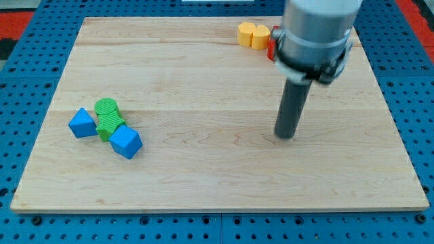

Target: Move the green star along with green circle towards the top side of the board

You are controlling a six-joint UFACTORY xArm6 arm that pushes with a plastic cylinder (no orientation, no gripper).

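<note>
The green circle lies at the board's left, touching the green star just below it. A blue block sits to their left and a blue cube touches the star at its lower right. My tip rests on the board right of centre, far to the right of the green blocks and touching no block.
Two yellow blocks sit near the board's top edge, with a red block partly hidden behind the arm. The wooden board lies on a blue pegboard table.
</note>
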